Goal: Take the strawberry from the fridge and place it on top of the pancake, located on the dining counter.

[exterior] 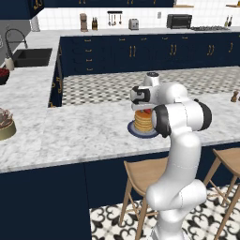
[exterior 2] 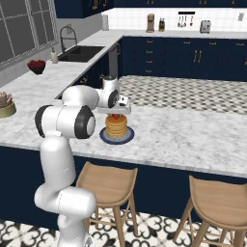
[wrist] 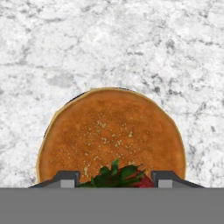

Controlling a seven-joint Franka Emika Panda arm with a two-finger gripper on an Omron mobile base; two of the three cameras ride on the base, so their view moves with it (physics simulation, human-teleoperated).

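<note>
The pancake (wrist: 109,131) stack sits on a small dark blue plate (exterior 2: 103,137) on the marble dining counter (exterior: 70,131). My gripper (wrist: 116,179) hangs straight down over the stack, its fingertips (wrist: 68,178) close on both sides of the strawberry (wrist: 120,178). The strawberry, red with green leaves, is low over the middle of the top pancake. From the base views the gripper (exterior: 143,110) (exterior 2: 116,114) is right above the pancake (exterior: 143,123) (exterior 2: 116,127), with a bit of red strawberry (exterior 2: 115,116) showing under it. The fridge is out of view.
Wooden stools (exterior 2: 108,185) (exterior: 143,176) stand below the counter's near edge. A potted plant (exterior: 4,124) is at the counter's left end. On the side counter are a dark bowl of red fruit (exterior 2: 36,65) and a sink (exterior 2: 82,52). A small brown item (exterior: 233,97) is far right.
</note>
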